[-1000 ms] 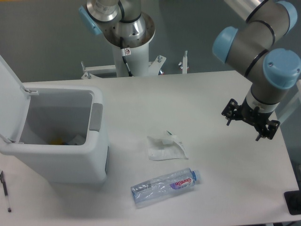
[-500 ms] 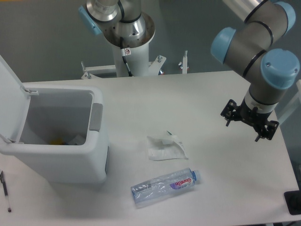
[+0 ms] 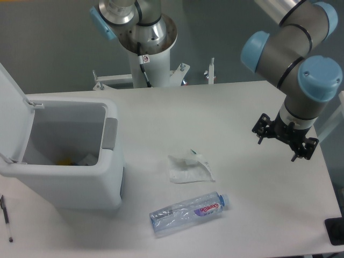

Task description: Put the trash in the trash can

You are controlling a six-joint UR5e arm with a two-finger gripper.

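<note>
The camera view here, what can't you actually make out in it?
- Trash can: most of its floor is hidden by its own front wall; the small yellow and pale bits inside cannot be identified.
- Lid: cut off by the left edge.
- Pen: too thin for detail.
- Dark object: cut off by the right edge.
- Bottle label: print too small to read.

Bright, even overhead light, soft shadows beside the trash can [image 3: 64, 177], sharp focus throughout.
</note>
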